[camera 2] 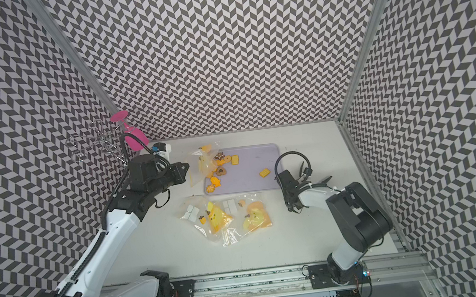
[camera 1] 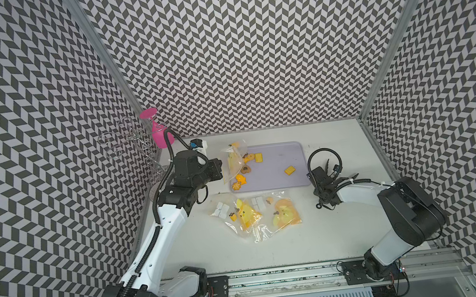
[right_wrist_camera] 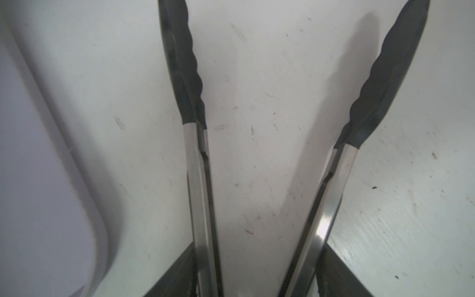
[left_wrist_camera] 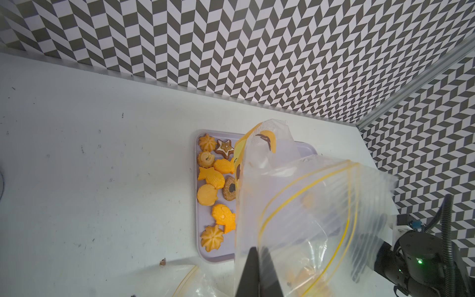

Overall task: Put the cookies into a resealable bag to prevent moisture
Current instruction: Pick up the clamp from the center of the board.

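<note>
I'm looking into a robotics lab test cell: black-and-white chevron panels (camera 1: 249, 47) wall a white counter (camera 1: 317, 237) on three sides, aluminium posts (camera 1: 111, 63) frame it, and the left arm (camera 1: 161, 234) and right arm (camera 1: 405, 212) bolt to a metal rail (camera 1: 275, 276) up front

Left wrist cam: bag (left_wrist_camera: 308, 205) covers most of the tray (left_wrist_camera: 204, 218) and clips a few cookies (left_wrist_camera: 229, 191); left gripper (left_wrist_camera: 258, 253) is mostly cut off too. Right wrist cam: tongs (right_wrist_camera: 198, 167) tips run off the frame, and the tray corner's a blur.
</note>
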Robot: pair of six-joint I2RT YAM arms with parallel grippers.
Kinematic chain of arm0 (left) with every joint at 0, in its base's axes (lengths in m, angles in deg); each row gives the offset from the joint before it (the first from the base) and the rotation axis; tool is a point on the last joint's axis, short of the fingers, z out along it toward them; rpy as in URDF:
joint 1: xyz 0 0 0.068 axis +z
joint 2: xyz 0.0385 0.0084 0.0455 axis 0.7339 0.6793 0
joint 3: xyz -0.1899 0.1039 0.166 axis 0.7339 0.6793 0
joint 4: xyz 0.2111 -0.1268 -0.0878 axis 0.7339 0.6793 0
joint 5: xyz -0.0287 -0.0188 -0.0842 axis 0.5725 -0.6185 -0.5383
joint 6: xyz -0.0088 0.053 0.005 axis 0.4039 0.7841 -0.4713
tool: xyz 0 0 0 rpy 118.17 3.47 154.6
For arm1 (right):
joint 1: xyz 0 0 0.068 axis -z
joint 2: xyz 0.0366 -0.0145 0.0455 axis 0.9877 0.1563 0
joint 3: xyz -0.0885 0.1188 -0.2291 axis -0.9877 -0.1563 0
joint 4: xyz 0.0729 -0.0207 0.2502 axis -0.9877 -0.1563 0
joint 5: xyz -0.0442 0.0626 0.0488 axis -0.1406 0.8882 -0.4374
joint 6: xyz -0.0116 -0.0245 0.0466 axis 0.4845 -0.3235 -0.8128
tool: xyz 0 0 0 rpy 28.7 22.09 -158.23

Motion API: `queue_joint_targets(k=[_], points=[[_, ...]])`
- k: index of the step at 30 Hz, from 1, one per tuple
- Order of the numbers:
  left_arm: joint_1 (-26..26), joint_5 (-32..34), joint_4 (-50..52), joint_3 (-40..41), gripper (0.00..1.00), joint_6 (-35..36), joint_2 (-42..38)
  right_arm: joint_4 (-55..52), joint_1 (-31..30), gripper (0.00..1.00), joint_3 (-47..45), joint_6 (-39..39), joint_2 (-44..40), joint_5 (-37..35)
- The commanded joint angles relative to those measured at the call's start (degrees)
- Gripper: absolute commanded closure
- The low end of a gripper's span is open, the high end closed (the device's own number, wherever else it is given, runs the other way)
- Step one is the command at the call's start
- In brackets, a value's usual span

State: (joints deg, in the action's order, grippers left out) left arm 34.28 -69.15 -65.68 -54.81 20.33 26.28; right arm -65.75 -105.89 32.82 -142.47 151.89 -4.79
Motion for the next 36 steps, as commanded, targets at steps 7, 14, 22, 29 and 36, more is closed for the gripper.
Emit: queue_joint_targets(k=[7, 14, 22, 29, 36], points=[[1.3, 2.8, 1.6, -2.7, 1.00, 2.0, 1.4, 1.2, 0.3, 0.36, -4.8, 5.5, -15.2, -3.4], [1.4, 13.1, 7.9, -9.4, 1.00, 2.9, 7.0, 3.5, 0.2, 0.40, -7.1, 10.5, -23.2, -1.5], [1.4, 27.3, 17.8, -23.0, 1.00, 2.5, 21.6, 10.3, 0.2, 0.44, -9.1, 19.7, -30.2, 5.4], [0.9, 44.6, 29.5, -40.8, 1.00, 2.2, 39.5, 12.7, 0.1, 0.44, -8.6, 24.2, -33.4, 10.5], [-2.2, 35.9, 32.2, -47.9, 1.00, 2.6, 48.7, 13.9, 0.0, 0.47, -6.5, 30.5, -31.8, 19.3]])
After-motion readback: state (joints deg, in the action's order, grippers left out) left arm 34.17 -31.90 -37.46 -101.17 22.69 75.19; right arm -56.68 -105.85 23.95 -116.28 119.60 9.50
